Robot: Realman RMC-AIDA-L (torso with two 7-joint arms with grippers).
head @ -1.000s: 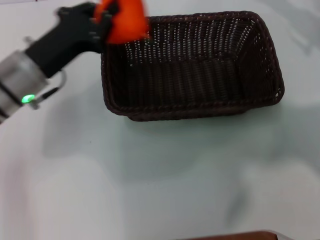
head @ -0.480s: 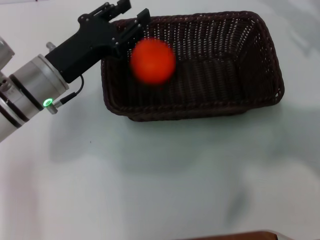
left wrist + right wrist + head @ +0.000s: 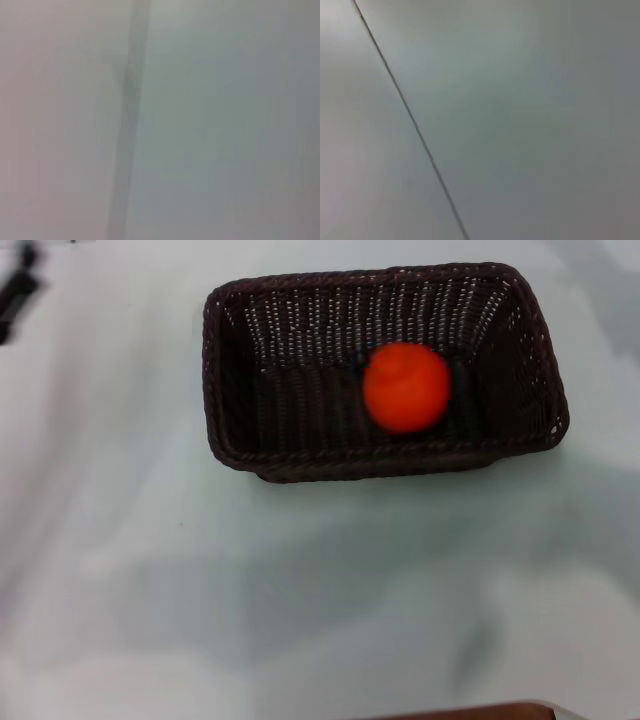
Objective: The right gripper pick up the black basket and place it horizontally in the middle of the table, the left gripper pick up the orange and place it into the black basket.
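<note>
- My left pincer (image 3: 14, 295) is a dark sliver at the upper left edge; its grip I cannot tell.
- The smooth round orange (image 3: 406, 387) lies inside the woven black basket (image 3: 230, 370), upper centre of the white bench (image 3: 300, 600).

Black basket (image 3: 380, 455) top fully open, orange (image 3: 405, 387) sits right of centre inside; bare surface (image 3: 300, 600) all around its walls.

All I can see of my own body is a small, blurred black piece of the left gripper (image 3: 14, 295) at the far left corner of the table (image 3: 300, 590), dark and slim, with no cables, screws or markings I can make out on it.
</note>
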